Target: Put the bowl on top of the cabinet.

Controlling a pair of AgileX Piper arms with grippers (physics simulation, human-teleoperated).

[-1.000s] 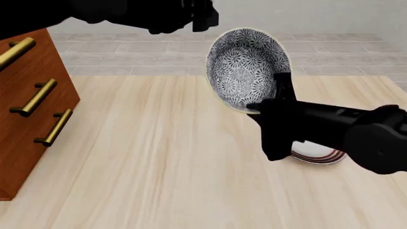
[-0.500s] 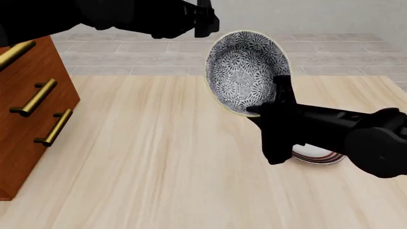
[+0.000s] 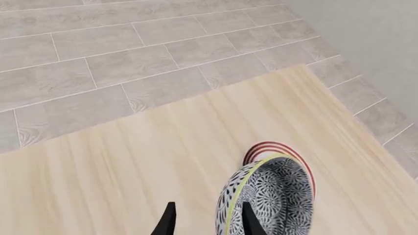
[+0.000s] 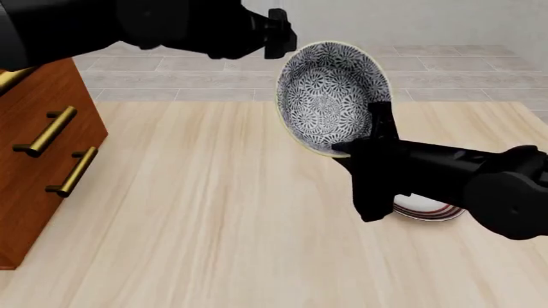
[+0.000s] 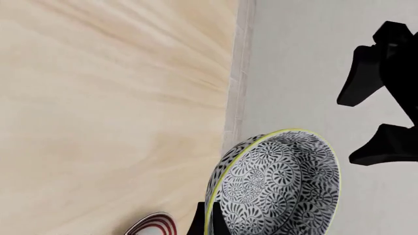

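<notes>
The bowl (image 4: pixel 328 96), white with a dense dark floral pattern and a yellowish rim, hangs tilted above the table with its inside facing the front camera. My right gripper (image 4: pixel 376 128) is shut on its lower right rim; the right wrist view shows that rim (image 5: pixel 212 215) pinched between the fingers. My left gripper (image 4: pixel 278 32) is open just beside the bowl's upper left rim, apparently not touching. In the left wrist view its fingertips (image 3: pixel 168 220) straddle the bowl (image 3: pixel 274 196) edge. The cabinet (image 4: pixel 43 147), reddish-brown with brass bar handles, stands at the left edge.
A flat white plate with red rings (image 4: pixel 428 210) lies on the wooden table (image 4: pixel 214 212) beneath my right arm; it also shows behind the bowl as plate (image 3: pixel 274 147). Grey tiled floor lies beyond the table's far edge. The left arm crosses above the cabinet.
My left arm has dropped slightly and its gripper has edged right, closer to the bowl's upper rim. The bowl and right gripper have barely moved.
</notes>
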